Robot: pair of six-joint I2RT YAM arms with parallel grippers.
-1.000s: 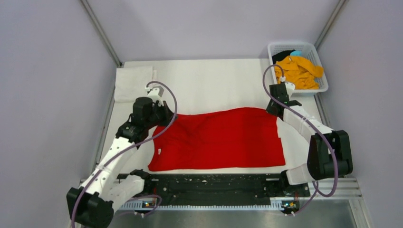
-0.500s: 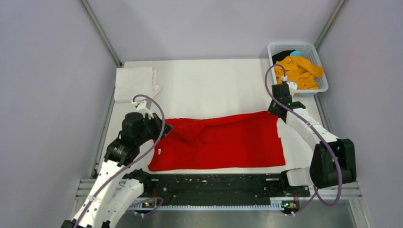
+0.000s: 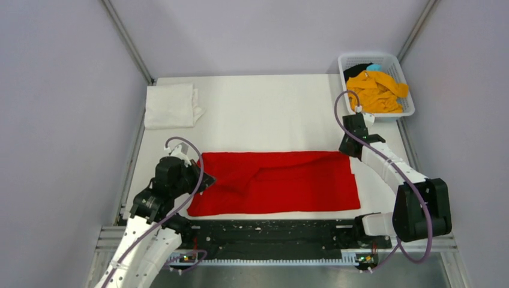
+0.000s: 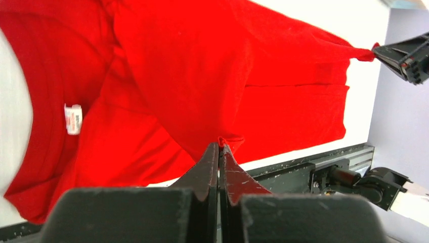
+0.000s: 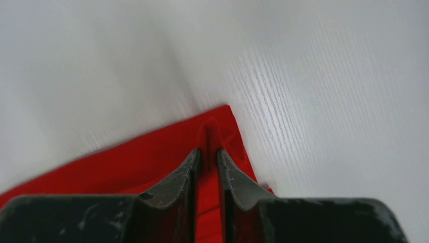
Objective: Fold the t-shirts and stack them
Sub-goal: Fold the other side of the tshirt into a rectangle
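Observation:
A bright red t-shirt (image 3: 282, 183) lies across the near part of the table, its far half doubled over toward me into a long band. My left gripper (image 3: 207, 179) is at the shirt's left end, shut on a pinch of the red cloth (image 4: 202, 76) at the jaw tips (image 4: 219, 144). My right gripper (image 3: 347, 150) is at the far right corner of the shirt. Its jaws stand slightly apart (image 5: 207, 152), with a raised crease of the red corner (image 5: 152, 152) between the tips. A folded white t-shirt (image 3: 170, 105) lies at the far left.
A white lattice basket (image 3: 345, 60) at the far right corner holds an orange-yellow t-shirt (image 3: 377, 90) and a black one (image 3: 358, 68). The white table (image 3: 270, 114) shows bare behind the red shirt. A black rail (image 3: 270, 231) runs along the near edge.
Both grippers have drawn the shirt's far edge toward me, doubling it over the near half. The right jaws have parted a little; the left stays shut on the cloth.

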